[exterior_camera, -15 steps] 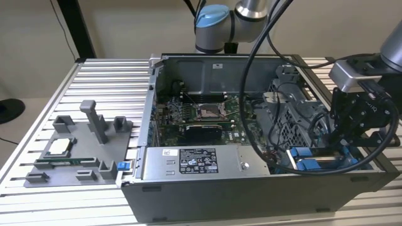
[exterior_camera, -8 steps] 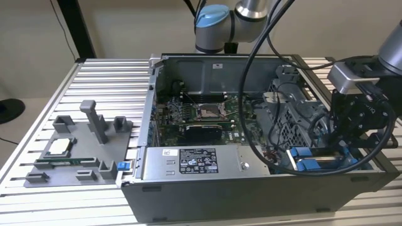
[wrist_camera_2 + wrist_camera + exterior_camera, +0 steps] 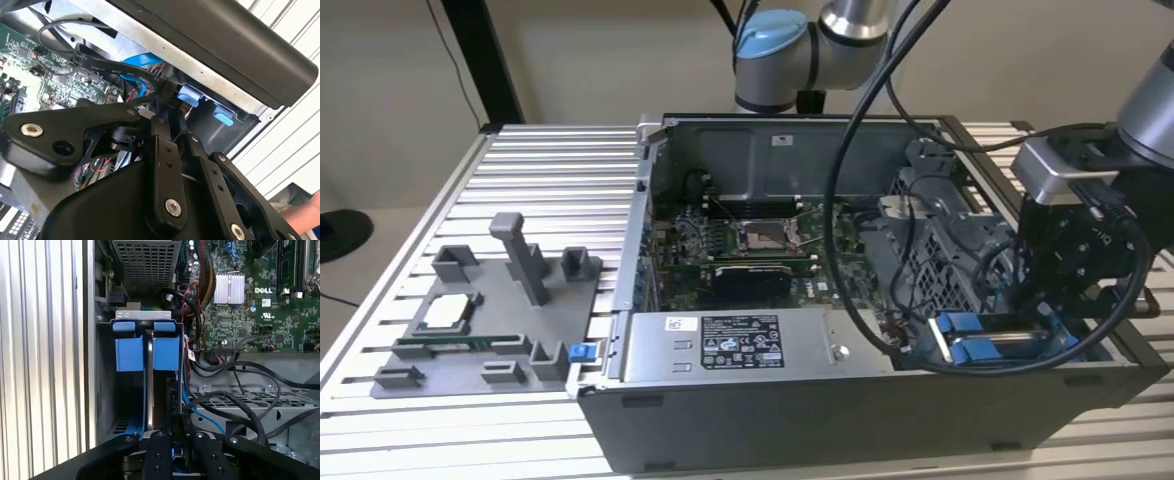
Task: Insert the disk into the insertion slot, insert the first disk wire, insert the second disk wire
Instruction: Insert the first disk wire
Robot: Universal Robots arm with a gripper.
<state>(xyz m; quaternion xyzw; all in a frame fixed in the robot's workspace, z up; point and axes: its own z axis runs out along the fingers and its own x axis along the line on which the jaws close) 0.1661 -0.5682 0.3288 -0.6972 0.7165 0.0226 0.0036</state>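
The gripper (image 3: 176, 432) was clamped on a black disk wire (image 3: 172, 400) inside the computer case (image 3: 787, 420), lower right in the exterior view. The disk (image 3: 150, 375), blue-framed, sat in the insertion slot (image 3: 142, 315).

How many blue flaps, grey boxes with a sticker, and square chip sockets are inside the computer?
Blue flaps: 2
Grey box with a sticker: 1
Square chip socket: 1
Total: 4
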